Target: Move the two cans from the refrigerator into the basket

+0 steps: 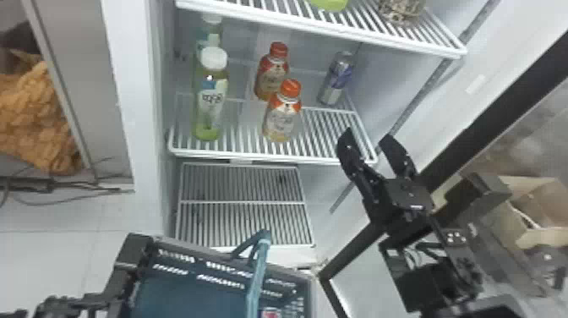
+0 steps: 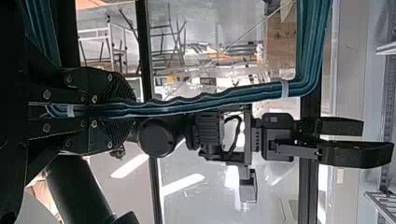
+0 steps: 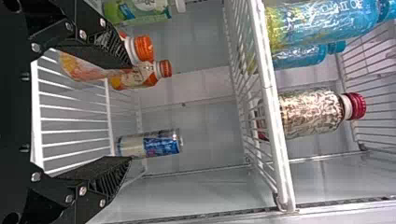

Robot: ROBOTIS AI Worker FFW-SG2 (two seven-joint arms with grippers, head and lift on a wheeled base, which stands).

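Note:
A silver-and-blue can (image 1: 337,78) stands upright at the back right of the middle shelf; in the right wrist view the can (image 3: 148,143) lies beyond the fingertips. My right gripper (image 1: 368,139) is open at that shelf's front right corner, and the right wrist view has the gripper (image 3: 130,112) with nothing between its fingers. The dark teal basket (image 1: 190,291) is below the refrigerator opening, with a small red-and-white patch (image 1: 269,313) partly visible inside. My left gripper (image 2: 98,111) is shut on the basket's teal handle (image 2: 201,100).
Two orange-capped bottles (image 1: 282,113) stand left of the can, with green bottles (image 1: 211,95) farther left. The upper shelf (image 1: 321,26) overhangs the can and holds more bottles. A wire rack (image 1: 243,202) lies below. The open door's black frame (image 1: 486,114) is at the right.

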